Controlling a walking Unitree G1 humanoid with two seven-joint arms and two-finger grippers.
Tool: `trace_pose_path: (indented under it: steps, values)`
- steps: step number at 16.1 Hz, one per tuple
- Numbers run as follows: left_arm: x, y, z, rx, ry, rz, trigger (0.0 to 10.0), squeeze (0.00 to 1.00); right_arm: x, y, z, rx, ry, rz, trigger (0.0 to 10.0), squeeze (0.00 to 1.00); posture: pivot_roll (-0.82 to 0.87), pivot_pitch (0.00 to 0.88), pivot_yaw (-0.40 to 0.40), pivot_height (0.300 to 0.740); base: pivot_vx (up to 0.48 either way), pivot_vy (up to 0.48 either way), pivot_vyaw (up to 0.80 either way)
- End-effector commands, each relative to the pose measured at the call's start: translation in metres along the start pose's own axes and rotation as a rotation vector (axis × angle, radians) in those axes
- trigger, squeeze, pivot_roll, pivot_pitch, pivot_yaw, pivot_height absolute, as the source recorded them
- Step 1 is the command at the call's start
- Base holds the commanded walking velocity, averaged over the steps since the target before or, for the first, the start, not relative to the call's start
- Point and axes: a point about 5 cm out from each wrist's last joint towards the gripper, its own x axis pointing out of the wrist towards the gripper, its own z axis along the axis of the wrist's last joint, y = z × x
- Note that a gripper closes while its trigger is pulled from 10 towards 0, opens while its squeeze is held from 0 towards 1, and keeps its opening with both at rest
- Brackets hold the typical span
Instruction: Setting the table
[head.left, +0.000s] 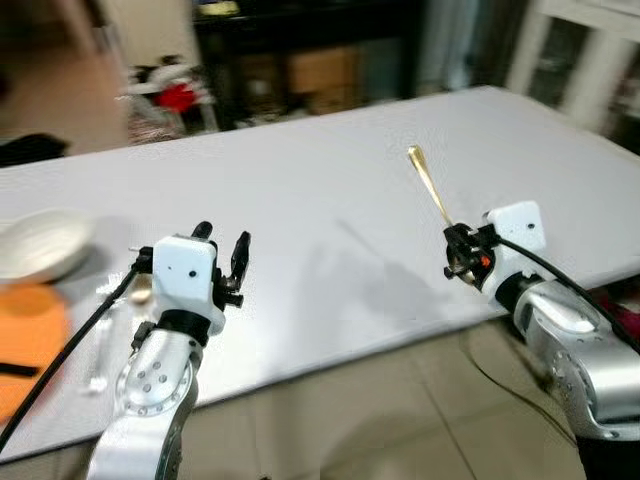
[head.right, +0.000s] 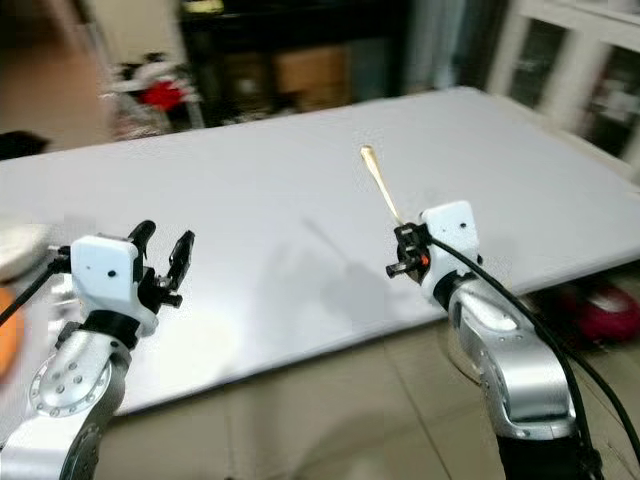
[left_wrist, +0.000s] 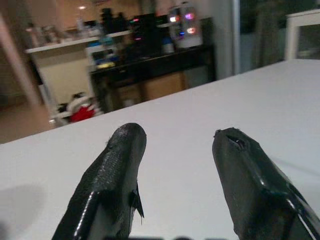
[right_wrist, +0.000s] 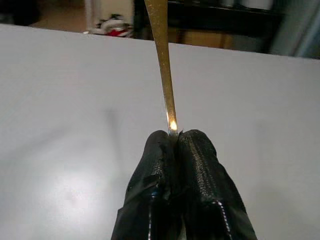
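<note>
Hidden: the held end of the slim gold metal utensil (head.left: 430, 184) sits inside my right claw (right_wrist: 174, 137); whether it is a spoon or a fork I cannot tell.
Utensil: thin, shiny handle, raised over the white counter (head.left: 330, 210).
Right claw: clamped on it.
Left claw (head.left: 222, 252): fingers apart, holding nothing, above the counter.
Edge: white bowl (head.left: 40, 243) blurred, cut off.

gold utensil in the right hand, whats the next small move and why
Probably lower the right hand toward the white table and lay the gold utensil down. It is pinched by one end, sticking up above bare tabletop, while the open left hand holds nothing. The bowl sits far to the left.
</note>
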Motion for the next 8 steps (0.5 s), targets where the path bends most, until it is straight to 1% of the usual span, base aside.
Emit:
trace_pose_path:
  steps: [1,2,4,5,6,7,8]
  values:
    - [0.001,0.000,0.001,-0.001,-0.002,-0.004,10.0,0.00,0.002,-0.005,-0.001,-0.013,0.033,-0.016,10.0,0.00,-0.13,0.000,0.055,0.740,0.244,0.000,0.00]
    - [0.002,-0.003,0.000,-0.008,0.006,-0.024,10.0,0.00,0.004,-0.009,-0.004,-0.002,0.065,-0.027,10.0,0.00,-0.14,0.000,0.054,0.740,0.000,0.000,0.00]
    - [0.003,-0.011,0.000,-0.002,0.011,-0.080,10.0,0.00,0.008,-0.016,-0.009,-0.014,0.118,-0.045,10.0,0.00,-0.14,0.000,0.053,0.740,0.000,0.000,0.00]
    - [0.003,-0.017,0.000,-0.012,0.012,-0.142,10.0,0.00,0.009,-0.020,-0.014,-0.026,0.169,-0.064,10.0,0.00,-0.14,0.000,0.052,0.740,0.000,0.000,0.00]
    - [0.002,-0.025,-0.001,-0.024,0.021,-0.236,10.0,0.00,0.010,-0.023,-0.021,-0.020,0.220,-0.068,10.0,0.00,-0.15,0.000,0.056,0.740,0.000,0.000,0.00]
    - [0.002,-0.029,-0.003,-0.016,0.032,-0.279,10.0,0.00,0.011,-0.026,-0.026,-0.027,0.253,-0.083,10.0,0.00,-0.15,0.000,0.059,0.740,0.000,0.000,0.00]
    - [0.002,-0.030,-0.003,-0.013,0.034,-0.289,10.0,0.00,0.012,-0.030,-0.030,-0.029,0.274,-0.097,10.0,0.00,-0.15,0.000,0.063,0.740,0.000,0.000,0.00]
